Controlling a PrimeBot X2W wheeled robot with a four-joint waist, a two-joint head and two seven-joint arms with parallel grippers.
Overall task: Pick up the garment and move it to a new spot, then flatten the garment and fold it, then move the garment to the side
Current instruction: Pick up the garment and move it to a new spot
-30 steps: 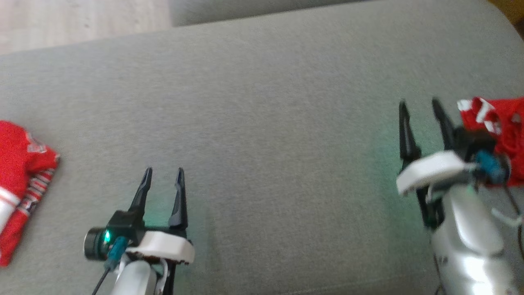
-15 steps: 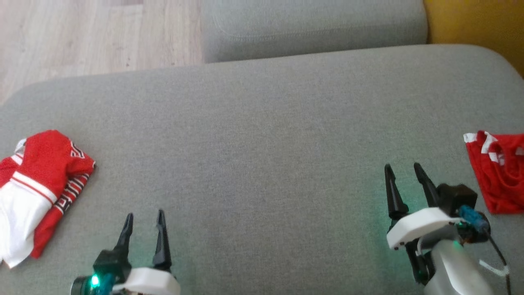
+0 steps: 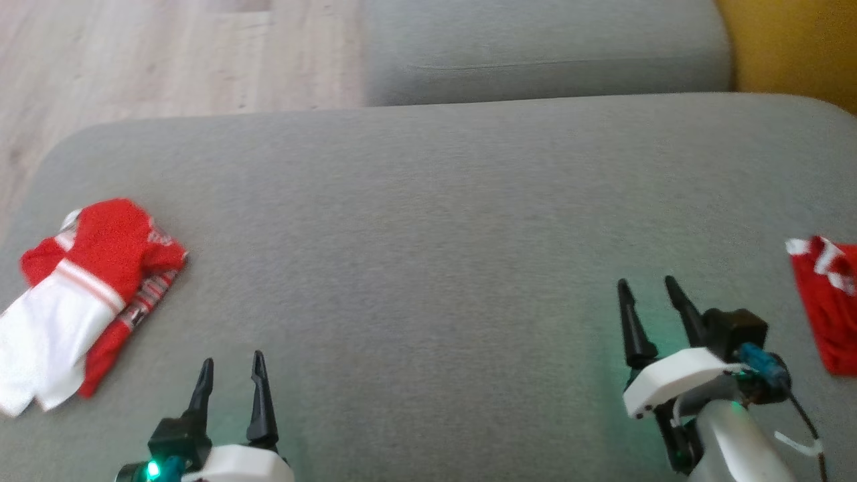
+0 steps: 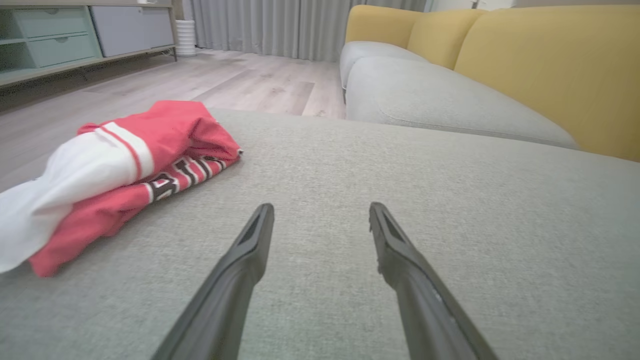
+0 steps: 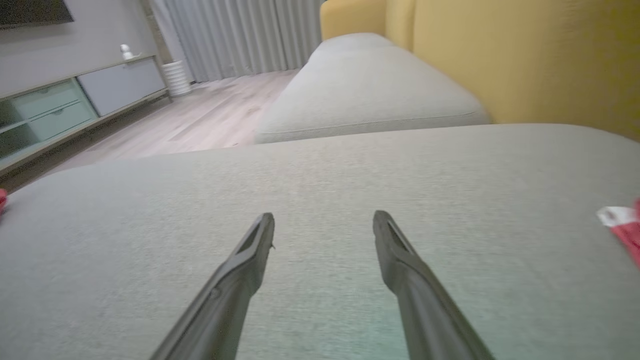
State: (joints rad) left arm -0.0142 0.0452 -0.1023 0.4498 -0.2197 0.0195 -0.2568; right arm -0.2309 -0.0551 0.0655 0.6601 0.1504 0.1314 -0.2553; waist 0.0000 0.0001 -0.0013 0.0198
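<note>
A crumpled red and white garment [image 3: 100,268] lies at the left end of the grey sofa cushion [image 3: 435,234]; in the left wrist view this garment [image 4: 150,140] sits left of and beyond my fingers. A second red garment [image 3: 830,308] with white trim lies at the right edge, and its corner [image 5: 625,225] shows in the right wrist view. My left gripper [image 3: 232,359] is open and empty, right of the crumpled garment. My right gripper [image 3: 647,282] is open and empty, left of the red garment. Both the left gripper [image 4: 321,206] and the right gripper [image 5: 324,215] hover over bare cushion.
A second grey cushion [image 3: 549,60] lies beyond this one, with the yellow backrest [image 3: 797,47] at the far right. Wooden floor [image 3: 134,53] lies past the cushion's far left edge. A low cabinet [image 4: 50,45] stands across the room.
The head camera has tilted, so more floor and the far cushion show. My right gripper has drawn back from the red garment at the right. Both grippers stay open.
</note>
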